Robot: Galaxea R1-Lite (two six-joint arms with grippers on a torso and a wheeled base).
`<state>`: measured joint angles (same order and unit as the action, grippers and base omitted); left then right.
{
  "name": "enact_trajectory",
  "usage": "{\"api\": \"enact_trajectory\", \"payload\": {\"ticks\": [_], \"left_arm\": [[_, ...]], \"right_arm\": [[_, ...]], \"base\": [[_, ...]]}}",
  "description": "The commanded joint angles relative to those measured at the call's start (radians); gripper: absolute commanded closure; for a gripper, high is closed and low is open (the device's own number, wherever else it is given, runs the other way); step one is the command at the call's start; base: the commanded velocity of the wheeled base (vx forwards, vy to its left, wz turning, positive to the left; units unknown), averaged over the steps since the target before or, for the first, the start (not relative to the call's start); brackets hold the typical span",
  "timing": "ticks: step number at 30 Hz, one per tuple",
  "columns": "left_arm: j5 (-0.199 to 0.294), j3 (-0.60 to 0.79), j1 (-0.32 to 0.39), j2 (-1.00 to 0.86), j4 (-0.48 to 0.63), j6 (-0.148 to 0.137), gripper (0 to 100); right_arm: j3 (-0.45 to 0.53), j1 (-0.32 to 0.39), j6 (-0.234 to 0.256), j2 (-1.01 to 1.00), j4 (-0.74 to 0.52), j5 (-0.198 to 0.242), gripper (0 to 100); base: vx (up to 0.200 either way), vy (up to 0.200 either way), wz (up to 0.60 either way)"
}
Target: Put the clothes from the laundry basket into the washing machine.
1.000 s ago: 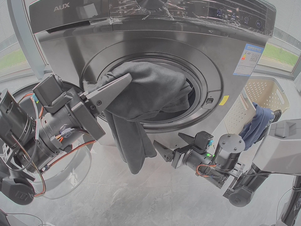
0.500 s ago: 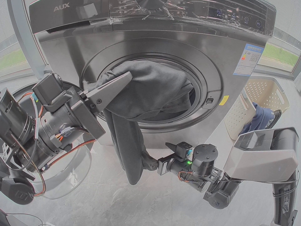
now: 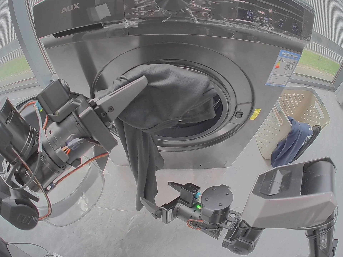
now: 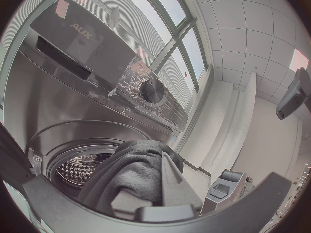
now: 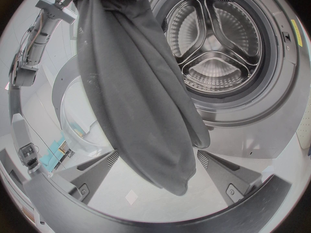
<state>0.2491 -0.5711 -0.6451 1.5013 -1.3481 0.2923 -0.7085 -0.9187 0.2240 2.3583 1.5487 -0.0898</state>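
Left jaws: clenched on the upper fold of the grey garment (image 3: 168, 93). We hold it up at the left rim of the drum mouth.
Right jaws: released and spread wide, low in front of the washing machine (image 3: 214, 43), with one finger on each side of the garment's hanging tail.
Grey garment: its upper part is bunched across the mouth of the drum (image 5: 213, 49) and lies partly over the rim. A long tail hangs outside, down the front panel toward the floor.
Step in hand: we judge that we are loading this piece. The drum looks bare of clothes behind it, so most of the task is ahead of us.
Next move: we think the right jaws need to close on the tail and carry it up and over the rim. The left jaws can then push the bunch farther in and let go.
Around: the glass door (image 3: 82, 193) stands open on the near left. The laundry basket (image 3: 303, 107) stands to the right of the machine, with a blue garment (image 3: 291, 143) draped over its rim.
In the way: our left arm takes up the left of the mouth, so the right arm has to enter from below or from the right. Any loose tail could catch on the rim.
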Motion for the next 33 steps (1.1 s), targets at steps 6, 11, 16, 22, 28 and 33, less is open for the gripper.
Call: {"api": "enact_trajectory", "payload": {"ticks": [6, 11, 16, 22, 28, 33], "left_arm": [[-0.001, -0.015, 0.021, -0.004, 0.0, 0.002, 100], [-0.001, -0.013, 0.021, -0.007, 0.0, 0.002, 100], [0.002, -0.01, 0.021, -0.012, 0.0, 0.001, 100], [0.002, -0.013, 0.019, -0.016, 0.0, 0.001, 100], [0.002, -0.012, 0.019, -0.018, 0.0, 0.001, 100], [0.002, -0.012, 0.019, -0.018, 0.0, 0.001, 100]], "right_arm": [[0.003, -0.003, 0.006, -0.004, 0.002, -0.004, 0], [0.004, 0.055, -0.002, -0.005, 0.002, -0.004, 0], [0.011, 0.127, -0.006, -0.027, 0.001, -0.001, 0], [0.018, 0.207, -0.029, -0.03, -0.001, 0.013, 0], [0.007, 0.201, -0.031, 0.002, -0.001, 0.025, 0], [0.004, 0.178, -0.029, 0.03, -0.001, 0.031, 0]], "base": [[0.0, 0.0, 0.0], [0.0, 0.0, 0.0], [0.0, 0.0, 0.0], [0.0, 0.0, 0.0], [0.0, 0.0, 0.0], [0.0, 0.0, 0.0]]}}
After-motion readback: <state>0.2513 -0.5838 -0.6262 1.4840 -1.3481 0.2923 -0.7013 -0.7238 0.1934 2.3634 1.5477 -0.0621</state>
